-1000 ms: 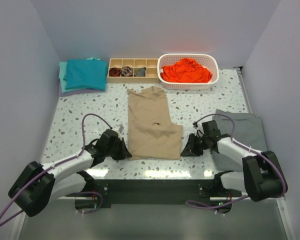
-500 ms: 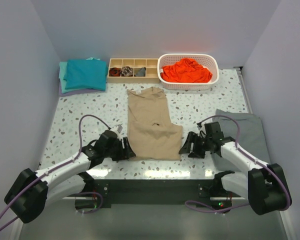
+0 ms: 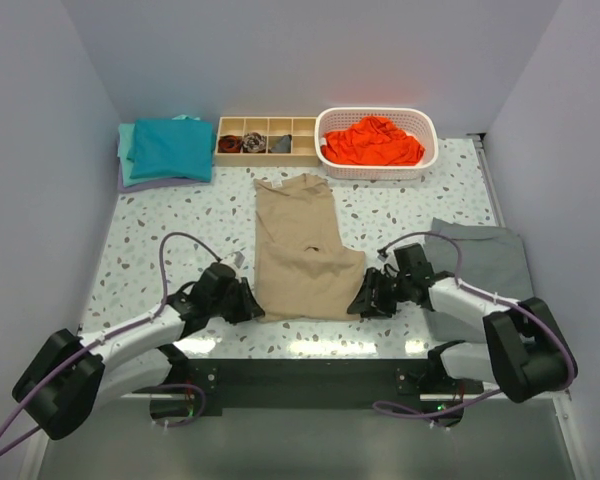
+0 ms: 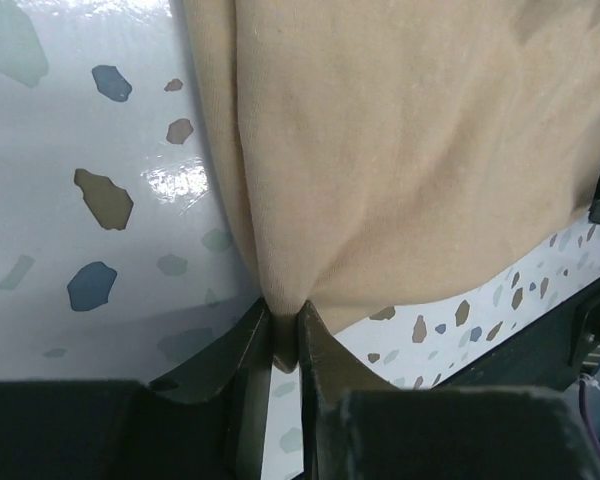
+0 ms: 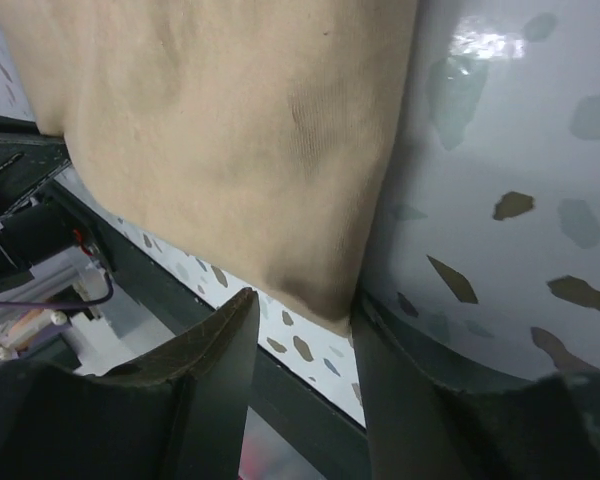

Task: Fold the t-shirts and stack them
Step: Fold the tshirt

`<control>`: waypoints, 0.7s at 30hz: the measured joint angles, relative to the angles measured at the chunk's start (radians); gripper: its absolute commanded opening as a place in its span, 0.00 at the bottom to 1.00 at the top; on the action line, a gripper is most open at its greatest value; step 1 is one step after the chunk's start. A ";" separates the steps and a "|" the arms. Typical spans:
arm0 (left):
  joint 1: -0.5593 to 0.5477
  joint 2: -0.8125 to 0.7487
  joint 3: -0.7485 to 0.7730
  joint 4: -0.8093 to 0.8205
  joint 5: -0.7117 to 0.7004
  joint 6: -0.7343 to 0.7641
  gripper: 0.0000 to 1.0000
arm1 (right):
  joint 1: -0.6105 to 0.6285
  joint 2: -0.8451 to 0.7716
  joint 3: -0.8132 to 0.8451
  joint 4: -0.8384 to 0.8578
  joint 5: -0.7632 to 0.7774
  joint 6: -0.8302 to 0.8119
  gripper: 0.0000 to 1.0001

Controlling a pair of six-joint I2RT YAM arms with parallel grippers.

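Note:
A tan-khaki t-shirt point(image 3: 305, 250) lies folded lengthwise in the table's middle. My left gripper point(image 3: 252, 305) is shut on its near left corner; the left wrist view shows the cloth point(image 4: 400, 150) pinched between the closed fingers point(image 4: 315, 345). My right gripper point(image 3: 361, 302) is open at the near right corner; in the right wrist view that corner point(image 5: 320, 290) lies between the spread fingers point(image 5: 225, 350). Folded teal t-shirts point(image 3: 168, 148) are stacked at the back left. An orange-red t-shirt point(image 3: 373, 140) fills a white basket point(image 3: 427, 155) at the back right.
A wooden divider tray point(image 3: 266, 140) with small rolled socks stands between the teal stack and the basket. A flat dark grey cloth point(image 3: 490, 265) lies at the right, under my right arm. The table's dark front edge point(image 3: 310, 380) runs just below both grippers.
My right gripper has moved left up to the tan shirt's near right corner. My left gripper has stayed at the near left corner.

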 measured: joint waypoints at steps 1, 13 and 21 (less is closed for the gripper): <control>0.000 0.002 -0.002 0.004 -0.001 -0.002 0.13 | 0.015 0.017 0.001 0.015 -0.003 0.009 0.38; -0.001 0.061 0.039 -0.005 0.008 0.012 0.00 | 0.085 0.104 0.029 0.101 0.010 0.047 0.02; -0.002 -0.039 0.089 -0.170 -0.036 0.043 0.00 | 0.087 -0.097 0.098 -0.043 0.067 0.009 0.01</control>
